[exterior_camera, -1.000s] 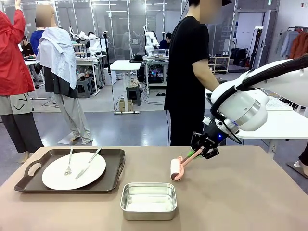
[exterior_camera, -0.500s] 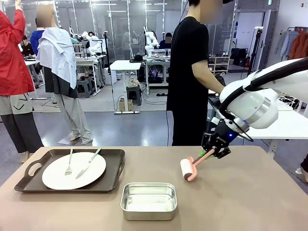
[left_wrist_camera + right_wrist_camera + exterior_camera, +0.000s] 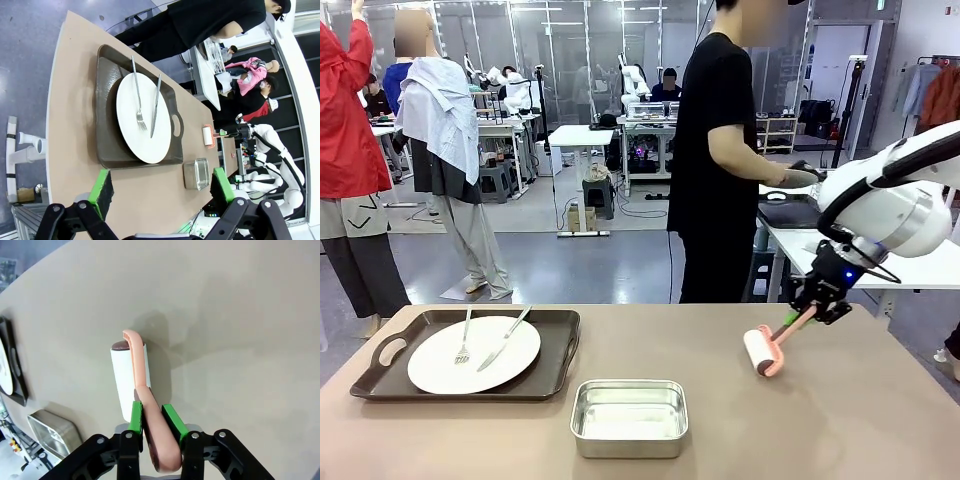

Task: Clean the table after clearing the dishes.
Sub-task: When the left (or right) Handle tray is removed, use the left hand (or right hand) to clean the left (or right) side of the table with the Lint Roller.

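surface (image 3: 860, 425): beige; roller (image 3: 760, 352) drum touching it, right of centre.
plate (image 3: 473, 355): on tray (image 3: 380, 352), left end of surface.
right tool (image 3: 823, 300): clamped on roller handle.
left tool (image 3: 161, 187): wide, empty.
step: likely rolling the surface clean.
next: keep drum flat; tray not yet cleared.

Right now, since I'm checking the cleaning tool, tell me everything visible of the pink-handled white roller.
The pink-handled white roller has a white cylindrical roll on a curved, plastic-looking pink handle hooked into one end. The right gripper is shut on the handle, which slants up from the roll. The roll seems to rest on the right part of the beige-brown table.
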Tool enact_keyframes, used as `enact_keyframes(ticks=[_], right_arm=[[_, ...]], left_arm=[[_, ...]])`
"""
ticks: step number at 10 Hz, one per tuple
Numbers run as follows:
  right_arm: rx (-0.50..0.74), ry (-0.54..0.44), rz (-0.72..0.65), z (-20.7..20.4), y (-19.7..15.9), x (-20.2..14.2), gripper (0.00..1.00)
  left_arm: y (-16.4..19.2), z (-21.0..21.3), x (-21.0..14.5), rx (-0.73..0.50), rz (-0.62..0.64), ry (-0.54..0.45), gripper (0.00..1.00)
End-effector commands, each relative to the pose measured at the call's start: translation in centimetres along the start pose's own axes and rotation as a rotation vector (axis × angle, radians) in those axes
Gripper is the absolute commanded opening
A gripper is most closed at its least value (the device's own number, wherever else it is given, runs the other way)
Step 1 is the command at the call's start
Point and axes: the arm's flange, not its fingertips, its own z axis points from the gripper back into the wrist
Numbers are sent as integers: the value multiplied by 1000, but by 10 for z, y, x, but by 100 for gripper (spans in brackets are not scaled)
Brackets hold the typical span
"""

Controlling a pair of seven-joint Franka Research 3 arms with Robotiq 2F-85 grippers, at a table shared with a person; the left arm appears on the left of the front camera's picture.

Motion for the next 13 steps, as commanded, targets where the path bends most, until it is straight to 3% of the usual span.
enact_keyframes(ticks=[1,7,13], right_arm=[[-208,72,4,-17,-43,-17,23],[-488,97,25,23,-68,-29,23],[-512,-10,141,108,-16,-46,23]], left_arm=[[-1,3,-1,-7,1,-8,100],[-1,3,-1,-7,1,-8,100],[-1,3,-1,-7,1,-8,100]])
